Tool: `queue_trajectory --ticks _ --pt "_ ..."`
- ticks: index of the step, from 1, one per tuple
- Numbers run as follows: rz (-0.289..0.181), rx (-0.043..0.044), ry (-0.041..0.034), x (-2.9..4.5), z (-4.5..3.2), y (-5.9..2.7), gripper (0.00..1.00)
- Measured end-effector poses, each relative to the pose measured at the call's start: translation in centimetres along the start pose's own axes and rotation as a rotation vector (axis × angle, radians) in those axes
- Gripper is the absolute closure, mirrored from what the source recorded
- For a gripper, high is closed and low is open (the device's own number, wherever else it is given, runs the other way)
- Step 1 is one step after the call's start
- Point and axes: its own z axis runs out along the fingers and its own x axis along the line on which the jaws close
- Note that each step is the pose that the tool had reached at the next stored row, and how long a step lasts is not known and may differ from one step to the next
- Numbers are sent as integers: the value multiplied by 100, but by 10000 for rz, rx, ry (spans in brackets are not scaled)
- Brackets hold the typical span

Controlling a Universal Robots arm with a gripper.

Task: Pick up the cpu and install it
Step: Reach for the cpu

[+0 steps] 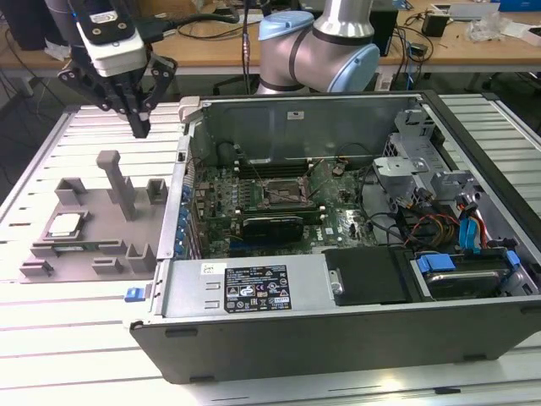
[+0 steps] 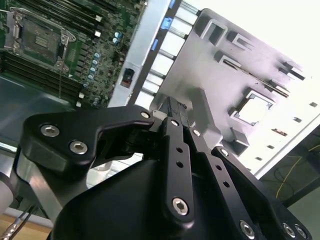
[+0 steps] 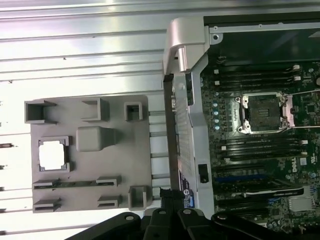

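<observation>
The cpu (image 1: 63, 225) is a shiny silver square lying flat in a pocket of the grey holder tray (image 1: 93, 254), on the exterior view's left. In both wrist views the cpu (image 2: 253, 108) (image 3: 52, 154) rests untouched in that pocket. My gripper (image 1: 139, 127) hangs high above the tray's far edge, well apart from the chip, fingers together and holding nothing. Its black fingers (image 2: 176, 131) meet at the tips. The open motherboard socket (image 1: 286, 194) (image 3: 262, 114) sits inside the computer case.
The open computer case (image 1: 338, 330) lies on the slatted metal table (image 1: 51, 330), its wall rising right beside the tray. A tall grey post (image 1: 116, 182) stands on the tray. Cables, a drive cage and a graphics card crowd the case around the socket.
</observation>
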Motion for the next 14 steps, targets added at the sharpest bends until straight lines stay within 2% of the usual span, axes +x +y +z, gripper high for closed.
queue_trajectory --ticks 14 --pt "-3 -6 -77 400 -15 -29 89"
